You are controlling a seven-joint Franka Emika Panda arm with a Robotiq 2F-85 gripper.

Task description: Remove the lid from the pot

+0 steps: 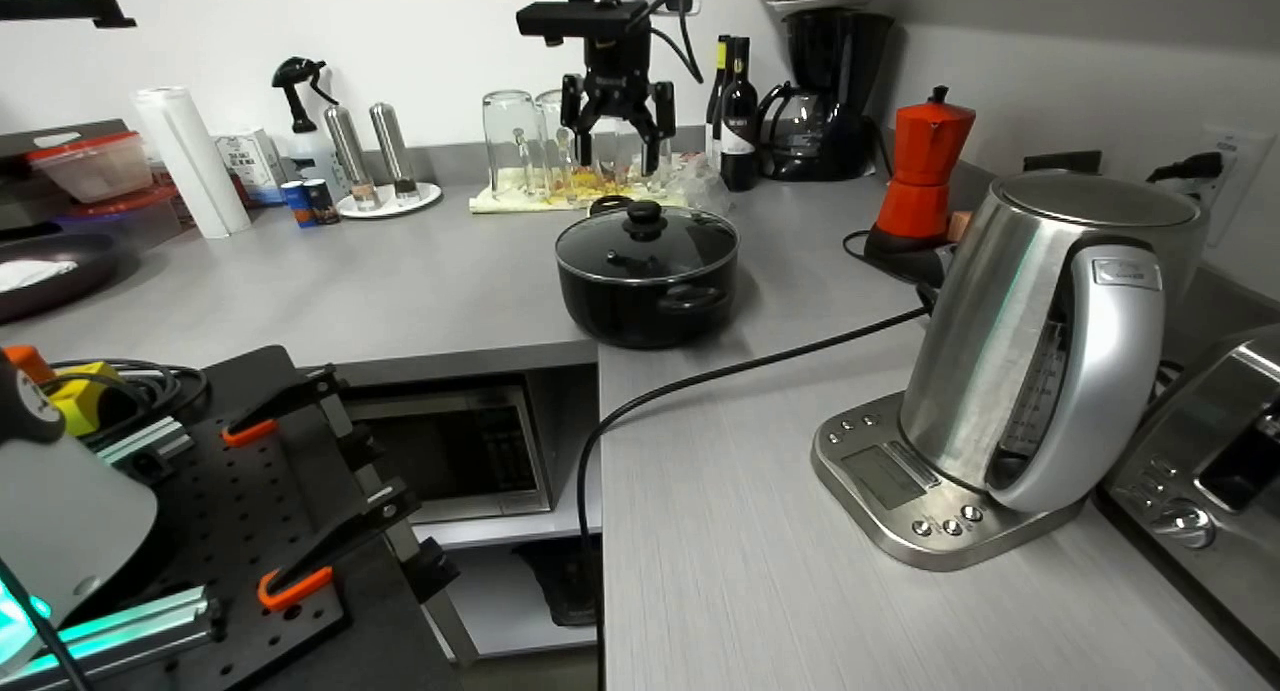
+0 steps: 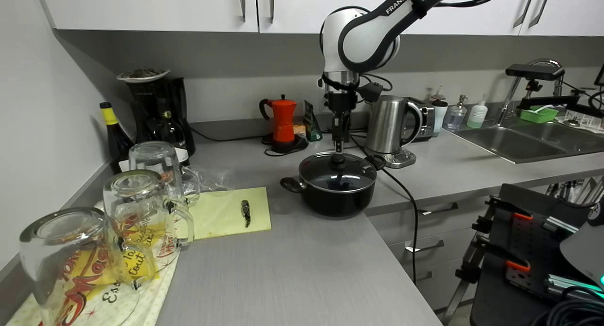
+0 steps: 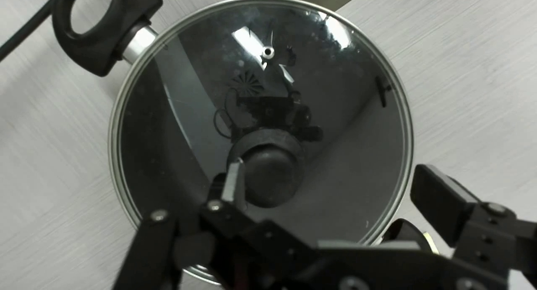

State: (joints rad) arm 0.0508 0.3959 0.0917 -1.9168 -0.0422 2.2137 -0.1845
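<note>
The black pot [image 1: 630, 311] stands upright on the grey counter; it also shows in an exterior view [image 2: 337, 203]. The dark glass lid [image 1: 695, 246] with a steel rim sits on the pot, its black knob [image 1: 645, 219] pointing up. In the wrist view the lid [image 3: 335, 113] fills the middle, with the knob [image 3: 272, 176] below centre. My gripper [image 1: 617, 153] is open and empty above the lid, fingers pointing down; it also shows in an exterior view [image 2: 339, 146]. In the wrist view one finger overlaps the knob's left edge, the other lies past the lid's right rim.
A steel kettle [image 1: 1000, 341] and a toaster [image 1: 1210, 481] stand on the counter. A black cable [image 1: 760, 356] runs past the pot. A red moka pot [image 2: 283, 121], a coffee maker [image 1: 830, 91], bottles [image 1: 738, 116] and glass mugs [image 2: 141, 198] stand around it.
</note>
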